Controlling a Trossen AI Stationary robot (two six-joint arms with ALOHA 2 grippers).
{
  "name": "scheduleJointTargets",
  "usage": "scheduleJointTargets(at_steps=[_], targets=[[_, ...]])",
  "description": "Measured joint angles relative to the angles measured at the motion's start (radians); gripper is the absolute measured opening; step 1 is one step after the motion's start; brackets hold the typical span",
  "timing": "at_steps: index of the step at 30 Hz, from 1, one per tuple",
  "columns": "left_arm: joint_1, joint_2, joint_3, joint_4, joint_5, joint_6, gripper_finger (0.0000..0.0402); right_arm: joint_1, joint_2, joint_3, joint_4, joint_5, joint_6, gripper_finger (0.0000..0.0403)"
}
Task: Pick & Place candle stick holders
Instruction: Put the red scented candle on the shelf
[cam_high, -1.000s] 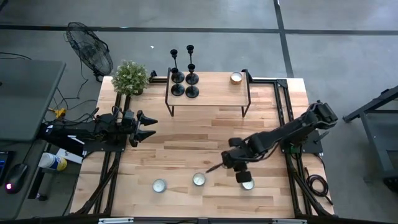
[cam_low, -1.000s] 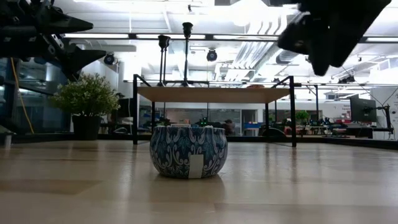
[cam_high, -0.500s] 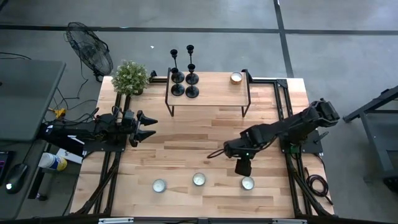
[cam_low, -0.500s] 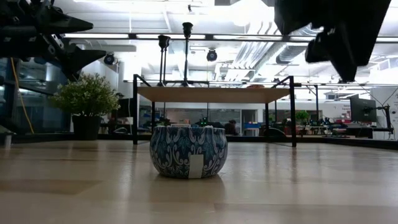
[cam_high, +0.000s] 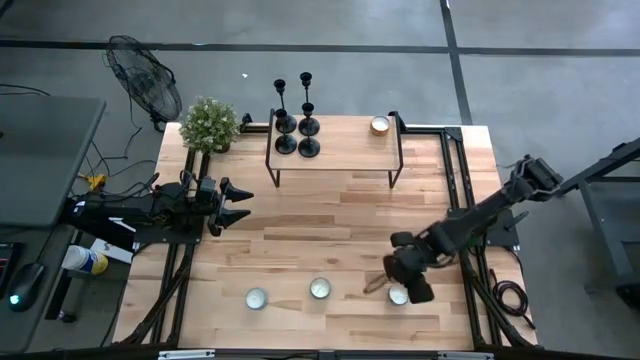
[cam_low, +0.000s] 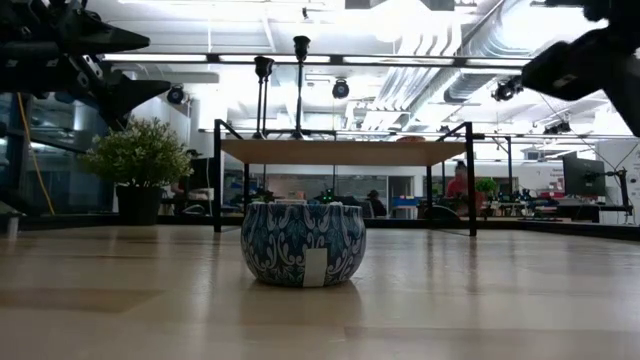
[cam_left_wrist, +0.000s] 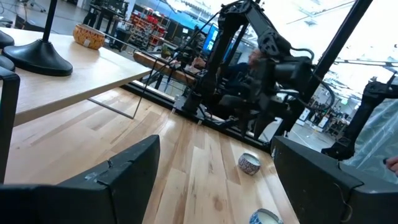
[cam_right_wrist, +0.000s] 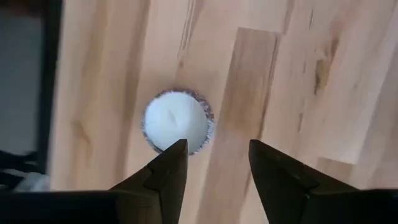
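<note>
From above, the right hand (cam_high: 400, 273) has swung back from the middle of the tabletop (cam_high: 300, 220) toward its front edge and now hovers beside the rightmost tealight (cam_high: 398, 294), fingers apart and holding nothing; that takes it farther from the candle stick holders (cam_high: 296, 120), which stand untouched as a group of four on the raised shelf (cam_high: 340, 158) at the far side, so no pick has begun. The left hand (cam_high: 236, 203) waits open in front of the potted plant (cam_high: 210, 123). At tabletop level a blue patterned candle tin (cam_low: 303, 243) fills the foreground, with the shelf behind it. The left wrist view shows a black domed base (cam_left_wrist: 37, 57) on the shelf. The right wrist view looks down between spread fingers (cam_right_wrist: 168, 174) onto white wax (cam_right_wrist: 177, 119). Two more tealights (cam_high: 287, 292) sit left of it, and a small candle (cam_high: 379, 125) occupies the shelf's right end.
</note>
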Motion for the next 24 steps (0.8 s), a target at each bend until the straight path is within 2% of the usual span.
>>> scheduleJointTargets(at_steps=[4,14,24], targets=[[0.000,0.000,0.000,0.000,0.000,0.000,0.0303,0.041,0.028,0.001,0.019,0.047,0.005,0.0163],[0.000,0.000,0.000,0.000,0.000,0.000,0.0303,0.076,0.122,0.001,0.063,0.014,0.007,0.0137],[0.000,0.000,0.000,0.000,0.000,0.000,0.0303,0.076,0.185,0.001,0.076,0.010,0.015,0.0133]])
